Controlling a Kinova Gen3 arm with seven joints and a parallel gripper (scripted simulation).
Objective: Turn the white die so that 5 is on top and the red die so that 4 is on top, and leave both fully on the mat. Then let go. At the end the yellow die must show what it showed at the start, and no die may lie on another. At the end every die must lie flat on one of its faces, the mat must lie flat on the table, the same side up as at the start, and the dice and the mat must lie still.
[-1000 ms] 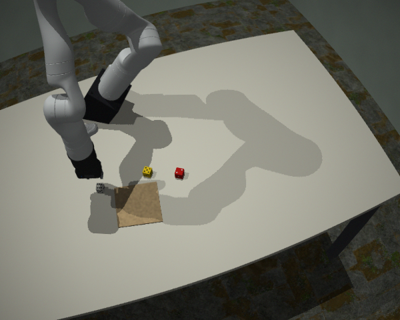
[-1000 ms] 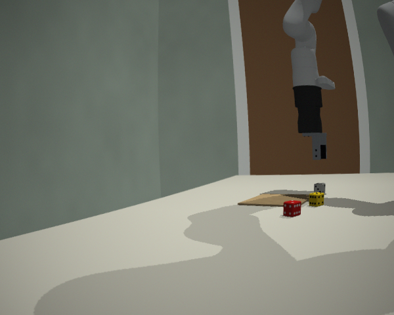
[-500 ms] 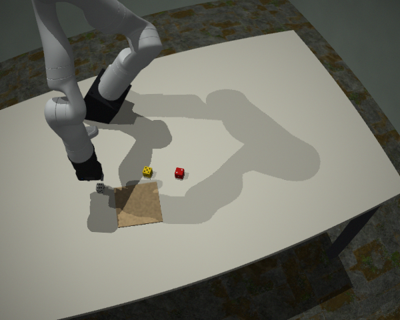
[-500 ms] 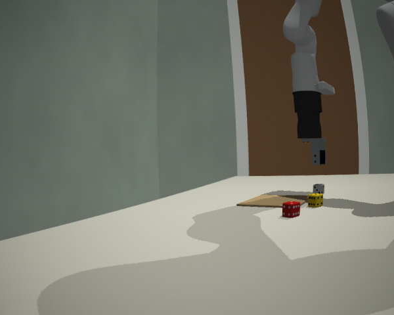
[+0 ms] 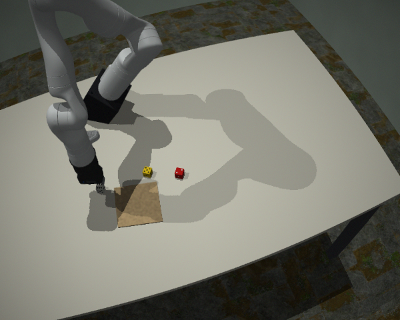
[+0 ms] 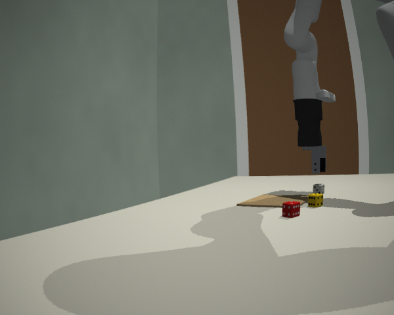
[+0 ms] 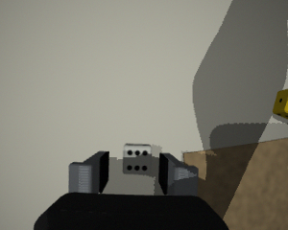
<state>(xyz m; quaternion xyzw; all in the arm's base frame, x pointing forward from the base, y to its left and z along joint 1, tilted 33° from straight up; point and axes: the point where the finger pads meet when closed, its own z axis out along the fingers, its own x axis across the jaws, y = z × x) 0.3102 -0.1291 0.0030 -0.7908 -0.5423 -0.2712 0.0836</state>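
The white die (image 5: 100, 188) (image 6: 318, 188) (image 7: 137, 160) lies flat on the table left of the mat, 6 on top. My gripper (image 5: 102, 181) (image 6: 318, 171) (image 7: 133, 167) is open and empty above it; in the wrist view the die shows between the fingertips. The red die (image 5: 179, 173) (image 6: 291, 209) lies flat on the table, off the mat, with 2 on top. The yellow die (image 5: 147, 171) (image 6: 314, 200) (image 7: 286, 103) lies near the mat's back edge, 5 on top. The tan mat (image 5: 141, 215) (image 6: 258, 200) (image 7: 274, 192) lies flat with no die on it.
The yellow die stands between the white and red dice, just behind the mat in the top view. The black arm base (image 5: 105, 103) stands farther back on the table (image 5: 245, 234). The arm's shadow falls across part of the mat.
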